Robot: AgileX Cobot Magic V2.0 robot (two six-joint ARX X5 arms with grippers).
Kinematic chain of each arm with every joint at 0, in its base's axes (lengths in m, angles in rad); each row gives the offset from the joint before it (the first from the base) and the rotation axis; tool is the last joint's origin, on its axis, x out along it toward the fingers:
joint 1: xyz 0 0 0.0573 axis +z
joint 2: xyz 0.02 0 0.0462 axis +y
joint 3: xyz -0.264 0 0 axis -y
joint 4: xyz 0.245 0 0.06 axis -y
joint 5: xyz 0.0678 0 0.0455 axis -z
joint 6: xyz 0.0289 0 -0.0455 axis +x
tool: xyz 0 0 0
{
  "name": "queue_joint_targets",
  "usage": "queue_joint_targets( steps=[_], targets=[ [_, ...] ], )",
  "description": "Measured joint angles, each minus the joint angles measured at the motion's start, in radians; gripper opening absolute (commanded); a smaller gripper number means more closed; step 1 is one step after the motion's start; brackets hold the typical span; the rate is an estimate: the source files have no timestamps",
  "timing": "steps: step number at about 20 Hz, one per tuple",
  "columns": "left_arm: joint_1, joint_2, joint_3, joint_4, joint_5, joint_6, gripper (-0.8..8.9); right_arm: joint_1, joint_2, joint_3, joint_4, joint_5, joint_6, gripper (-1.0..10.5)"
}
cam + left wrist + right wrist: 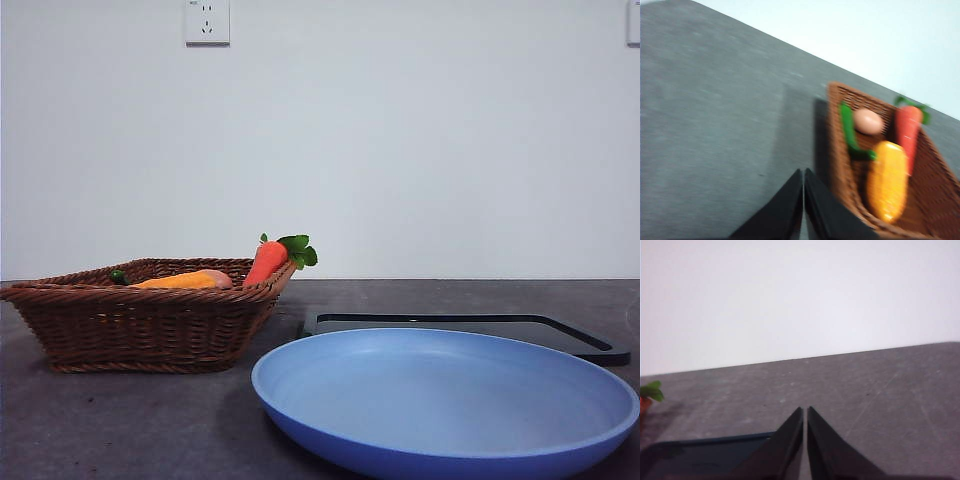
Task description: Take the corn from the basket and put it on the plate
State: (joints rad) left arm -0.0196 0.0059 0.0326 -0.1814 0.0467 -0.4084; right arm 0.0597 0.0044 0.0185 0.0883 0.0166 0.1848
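front view shows the plate (445, 405) bare on the counter (120, 430), beside the basket (140, 325). the corn (887, 180) lies inside the basket next to the carrot (908, 132), the egg (868, 121) and a green item (850, 131). left gripper (804, 172) hovers just outside the basket rim, jaws pressed together, holding nothing. right gripper (805, 410) is likewise closed and empty, short of the black tray (700, 457). judgement: nothing completed; approach, grasp, transfer and placement all remain.
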Motion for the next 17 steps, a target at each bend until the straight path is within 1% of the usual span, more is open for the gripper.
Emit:
queue_joint_targets(
  steps=[2, 3, 8, 14, 15, 17],
  targets=[
    [0.000, 0.000, 0.012, -0.016, 0.050, -0.002, 0.07, 0.000, 0.000, 0.010, -0.002, -0.027, 0.035, 0.0],
    [0.000, 0.000, 0.021, -0.024, 0.059, -0.002, 0.07, 0.000, 0.000, 0.020, -0.002, -0.038, 0.051, 0.0],
    [0.000, 0.002, 0.135, -0.040, 0.068, -0.003, 0.07, 0.000, 0.003, 0.132, -0.051, -0.042, 0.112, 0.0],
    [0.000, 0.079, 0.320, -0.150, 0.119, -0.002, 0.07, 0.000, 0.083, 0.316, -0.224, -0.050, 0.121, 0.0],
    [0.000, 0.097, 0.349, -0.166, 0.130, 0.001, 0.07, 0.000, 0.099, 0.339, -0.248, -0.057, 0.119, 0.0],
    [0.000, 0.146, 0.418, -0.204, 0.167, 0.018, 0.07, 0.000, 0.151, 0.407, -0.336, -0.098, 0.106, 0.0]
  ],
)
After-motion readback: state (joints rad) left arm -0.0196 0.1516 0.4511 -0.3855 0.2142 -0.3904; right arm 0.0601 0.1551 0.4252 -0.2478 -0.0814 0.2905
